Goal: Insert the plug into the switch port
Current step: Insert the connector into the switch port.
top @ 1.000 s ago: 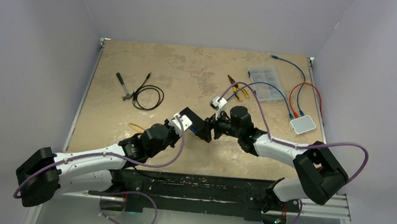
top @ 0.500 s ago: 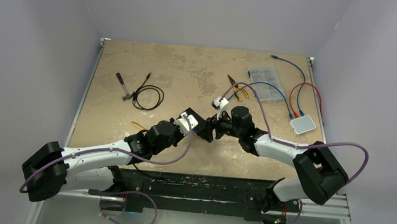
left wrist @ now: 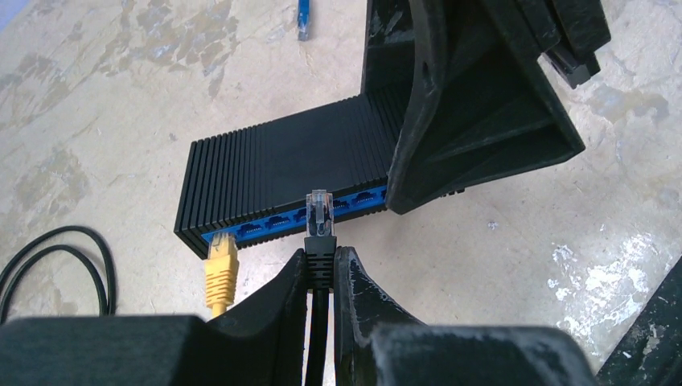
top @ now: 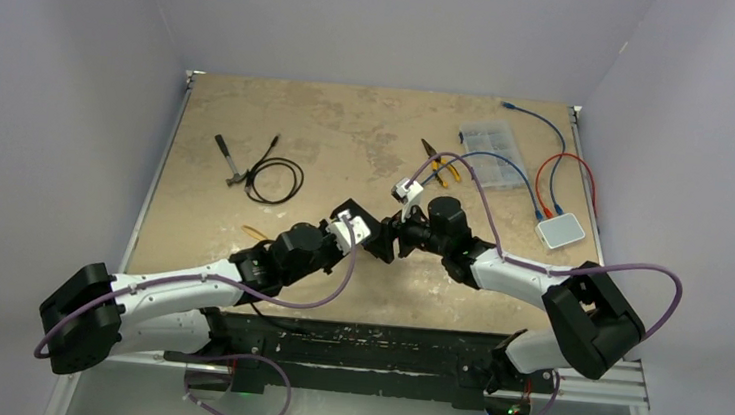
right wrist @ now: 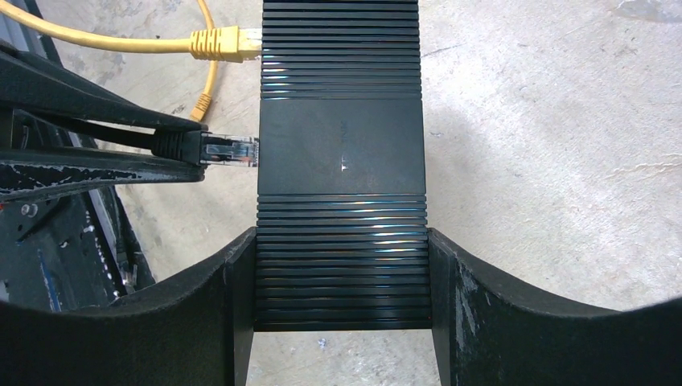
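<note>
The switch is a black ribbed box with a blue port face. My right gripper is shut on its near end, one finger on each side. My left gripper is shut on the plug, which has a black boot and a clear tip. The tip points at the port row and reaches the blue face near its middle. From the right wrist view the plug meets the switch's left edge, most of it still outside. A yellow plug sits in a port at the far end. From above, both grippers meet at table centre.
A coiled black cable and a small hand tool lie at the back left. Pliers, a clear parts box, a white device and blue and red cables lie at the back right. A loose blue plug lies beyond the switch.
My left arm has moved right toward the switch, bringing the plug up to the port face. The right arm and the switch have stayed put.
</note>
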